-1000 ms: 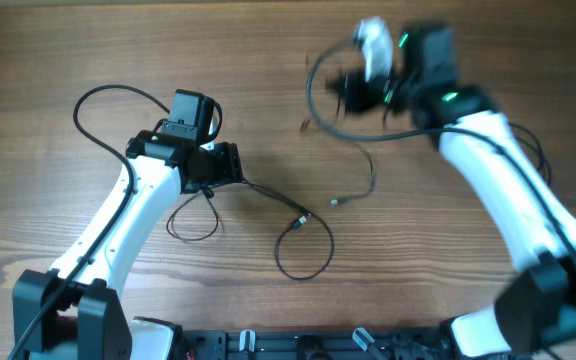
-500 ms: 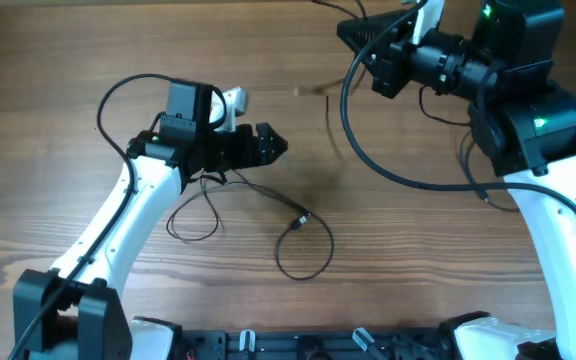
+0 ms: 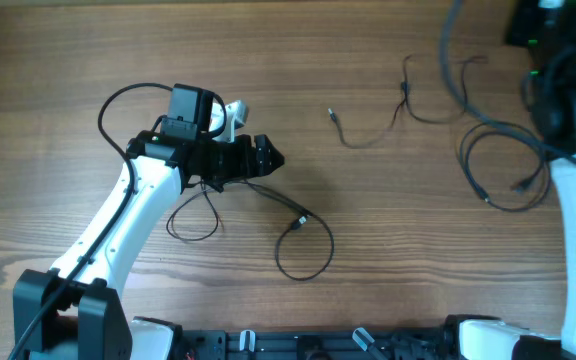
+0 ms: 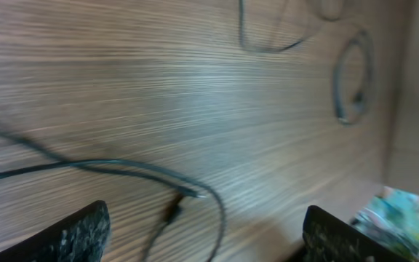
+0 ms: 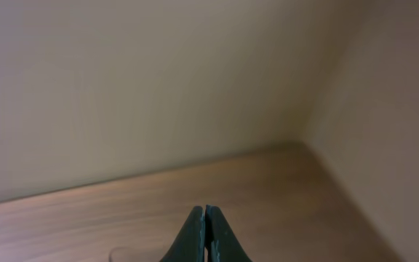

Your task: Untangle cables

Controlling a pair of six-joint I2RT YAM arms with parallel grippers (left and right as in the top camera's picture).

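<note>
Revealing right gripper (image 5: pixel 205 231) closed, wrist view only, cables (image 3: pixel 301 221) overhead.

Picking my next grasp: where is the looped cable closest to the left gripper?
Overhead view: the looped cable lies centre-low on the table, just right of the left gripper and nearer the robot's base, with one strand leading back beneath that gripper.

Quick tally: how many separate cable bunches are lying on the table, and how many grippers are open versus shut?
Cable bunches: 3 (left bunch, middle bunch, right bunch)
Open grippers: 1 (left gripper)
Shut grippers: 1 (right gripper)
Total: 5
</note>
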